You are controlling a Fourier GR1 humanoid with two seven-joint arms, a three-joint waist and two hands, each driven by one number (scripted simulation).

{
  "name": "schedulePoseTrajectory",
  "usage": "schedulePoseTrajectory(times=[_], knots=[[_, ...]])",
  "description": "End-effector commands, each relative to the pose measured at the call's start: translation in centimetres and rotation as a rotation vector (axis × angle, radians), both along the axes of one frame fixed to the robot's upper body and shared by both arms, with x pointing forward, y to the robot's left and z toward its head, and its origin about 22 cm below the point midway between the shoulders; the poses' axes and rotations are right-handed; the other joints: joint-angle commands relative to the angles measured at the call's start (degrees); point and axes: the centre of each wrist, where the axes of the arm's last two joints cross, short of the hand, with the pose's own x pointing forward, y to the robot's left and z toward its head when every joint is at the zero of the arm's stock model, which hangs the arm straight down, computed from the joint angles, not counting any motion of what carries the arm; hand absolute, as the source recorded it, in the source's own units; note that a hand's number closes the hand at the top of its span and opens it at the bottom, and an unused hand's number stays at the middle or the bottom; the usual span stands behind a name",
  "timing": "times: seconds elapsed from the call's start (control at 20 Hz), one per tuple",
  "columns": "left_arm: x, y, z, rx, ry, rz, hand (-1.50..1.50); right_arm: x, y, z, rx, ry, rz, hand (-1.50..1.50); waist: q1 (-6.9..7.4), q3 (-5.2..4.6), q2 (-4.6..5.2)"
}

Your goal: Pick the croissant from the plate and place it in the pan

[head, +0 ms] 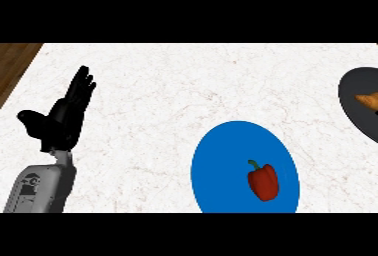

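A blue plate [221,165] lies on the white marble counter at the lower middle, and a red bell pepper [263,182] rests on its right part. At the right edge a dark grey pan [353,107] is partly cut off; an orange-brown croissant [368,101] lies inside it, also cut by the edge. My left hand [63,117] stands at the left side of the counter, fingers straight and pointing up, holding nothing, far from the plate and the pan. My right hand does not show.
A strip of brown wood [15,62] shows beyond the counter's left edge at the upper left. White marble counter [184,85] stretches between my left hand and the plate.
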Motion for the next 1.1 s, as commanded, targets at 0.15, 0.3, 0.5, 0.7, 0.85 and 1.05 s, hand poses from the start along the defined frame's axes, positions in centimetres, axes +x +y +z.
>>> schedulePoseTrajectory(times=[0.15,0.3,0.5,0.7,0.85,1.05], knots=[[0.5,0.2,0.3,0.004,-0.003,0.036,0.0,-0.5,-0.9,0.7,0.074,-0.304,-0.07,-1.5,-2.0,-0.21,-0.79],[-1.5,1.3,-0.4,-0.005,0.013,0.042,0.0,-4.7,-3.3,-1.6,0.144,-0.348,-0.039,-1.5,-1.86,-0.16,-1.02],[-0.7,-0.5,-0.5,0.004,0.019,0.055,0.0,-6.0,-4.1,-2.0,0.295,-0.399,0.071,-1.5,-3.65,-0.41,-1.63],[-1.3,1.8,-1.3,0.005,0.035,0.074,0.0,-10.1,-6.1,-2.9,0.315,-0.412,0.158,-1.5,-4.84,-0.63,-2.09],[-2.1,1.7,-0.4,-0.001,0.051,0.075,0.0,-12.4,-7.5,-2.3,0.304,-0.421,0.16,-1.5,-4.93,-0.69,-2.35],[-0.8,2.5,-1.1,-0.005,0.049,0.082,0.0,-14.3,-7.7,-2.7,0.294,-0.428,0.202,-1.5,-6.11,-0.88,-2.4]])
